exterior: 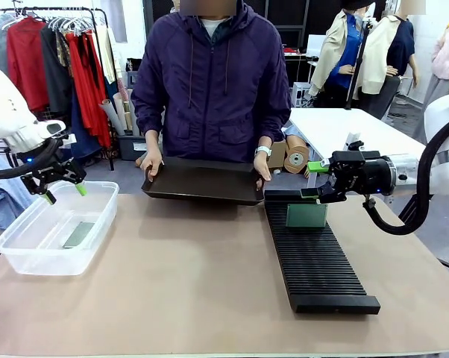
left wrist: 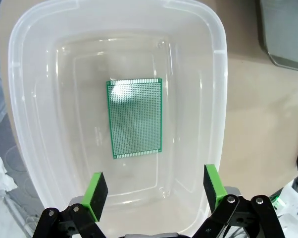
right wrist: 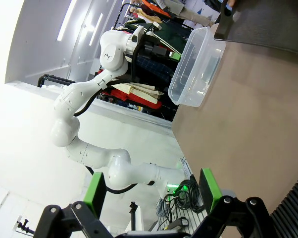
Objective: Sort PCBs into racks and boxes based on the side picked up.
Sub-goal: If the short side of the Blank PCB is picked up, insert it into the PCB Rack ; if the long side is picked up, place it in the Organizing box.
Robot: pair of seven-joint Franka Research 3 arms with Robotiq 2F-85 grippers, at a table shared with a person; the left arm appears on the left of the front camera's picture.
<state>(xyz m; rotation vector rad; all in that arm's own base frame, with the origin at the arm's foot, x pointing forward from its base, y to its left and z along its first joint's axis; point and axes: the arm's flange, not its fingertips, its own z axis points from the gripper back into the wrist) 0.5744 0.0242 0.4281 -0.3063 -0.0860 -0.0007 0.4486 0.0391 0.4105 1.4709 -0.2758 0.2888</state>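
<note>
Green circuit boards lay sorted to opposite ends of the table as two robot arms hung over their work. One PCB point(left wrist: 135, 118) rested flat on the floor of the clear plastic box point(exterior: 16, 257) at the robot's left, with the left gripper point(exterior: 64, 192) poised directly above it, its green-padded fingers point(left wrist: 95, 192) spread wide and holding nothing, a posture that reads as a board just let go into the tub. A second PCB point(exterior: 306, 215) stood upright on edge in a slot near the far end of the long black rack point(exterior: 318, 261) at the robot's right, the slots evidently there to keep boards vertical and apart. The right gripper point(exterior: 319, 193) hovered just above that standing board; seen from its own wrist, its pads were parted with nothing between them, so it too was released. Across the table a person's hands point(exterior: 151, 162) held a dark serving tray point(exterior: 202, 183) by both ends, tipped slightly toward the robot, apparently the place from which boards are offered; no board could be made out on it. The count: two boards, one box, one rack, one tray, two grippers, both empty.
</note>
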